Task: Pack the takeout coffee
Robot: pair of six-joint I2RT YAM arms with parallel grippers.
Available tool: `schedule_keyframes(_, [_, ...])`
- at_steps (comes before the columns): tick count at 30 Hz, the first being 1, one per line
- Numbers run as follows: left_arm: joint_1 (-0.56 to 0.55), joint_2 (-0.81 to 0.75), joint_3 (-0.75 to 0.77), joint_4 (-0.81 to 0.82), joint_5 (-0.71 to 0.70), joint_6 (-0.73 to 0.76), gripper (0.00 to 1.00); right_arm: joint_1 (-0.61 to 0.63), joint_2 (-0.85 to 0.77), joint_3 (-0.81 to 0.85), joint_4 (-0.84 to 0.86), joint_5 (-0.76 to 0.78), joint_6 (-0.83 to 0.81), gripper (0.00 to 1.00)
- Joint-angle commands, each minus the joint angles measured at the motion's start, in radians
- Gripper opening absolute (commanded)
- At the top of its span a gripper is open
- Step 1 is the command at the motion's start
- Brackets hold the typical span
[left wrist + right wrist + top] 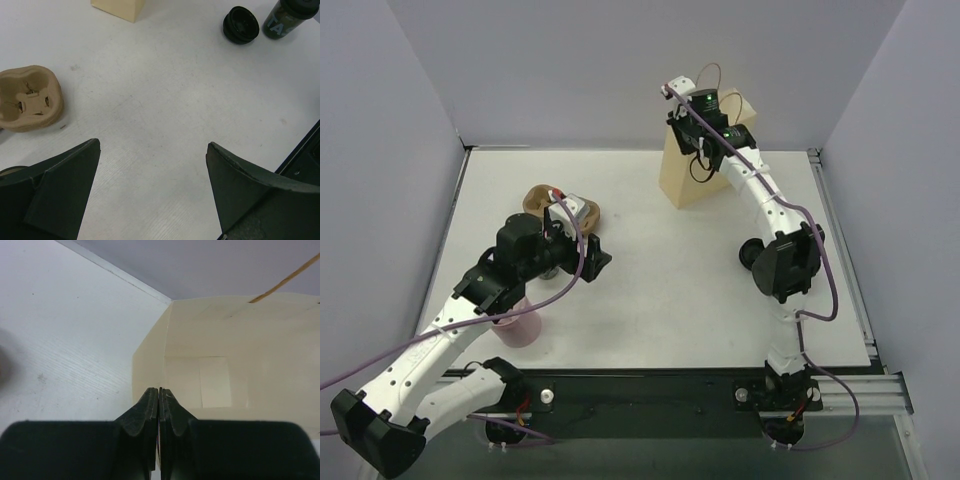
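While checking outward from the wrists, noted right end effector [159, 390] pinched together on rim of tan paper bag [240, 330], 1 o'clock on tabletop [660, 290]. Found left end effector [152, 145] spread apart, empty, 8 o'clock. Logged takeout coffee [752, 252] on tabletop, 3 o'clock, apart from bag.

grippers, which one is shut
The right gripper, its jaws pressed together on the bag rim; the left gripper stands wide open above the table.

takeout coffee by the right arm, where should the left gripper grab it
Probably grip the takeout coffee across its round side wall under the lid, coming from its left with the open left gripper; the right arm crowds its other side.
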Motion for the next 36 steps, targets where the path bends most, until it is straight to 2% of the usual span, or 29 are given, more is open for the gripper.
schedule_keyframes(1, [0.006, -0.007, 0.002, 0.046, 0.009, 0.005, 0.97, 0.051, -0.128, -0.051, -0.037, 0.047, -0.04, 0.01])
schedule_keyframes(6, [0.008, -0.011, 0.002, 0.047, -0.008, 0.005, 0.97, 0.137, -0.249, -0.178, -0.096, 0.163, 0.02, 0.0])
schedule_keyframes(11, [0.016, -0.045, -0.018, 0.068, -0.063, 0.008, 0.96, 0.303, -0.384, -0.357, -0.13, 0.335, 0.128, 0.0])
schedule_keyframes(17, [0.049, -0.132, -0.054, 0.107, -0.18, -0.011, 0.96, 0.453, -0.485, -0.557, -0.131, 0.441, 0.383, 0.0])
schedule_keyframes(21, [0.075, -0.183, -0.074, 0.128, -0.281, -0.039, 0.97, 0.528, -0.473, -0.576, -0.169, 0.537, 0.515, 0.01])
schedule_keyframes(25, [0.082, -0.186, -0.073, 0.124, -0.332, -0.051, 0.97, 0.551, -0.453, -0.559, -0.185, 0.551, 0.625, 0.03])
schedule_keyframes(36, [0.085, -0.172, -0.068, 0.113, -0.362, -0.054, 0.97, 0.539, -0.358, -0.385, -0.28, 0.597, 0.725, 0.05])
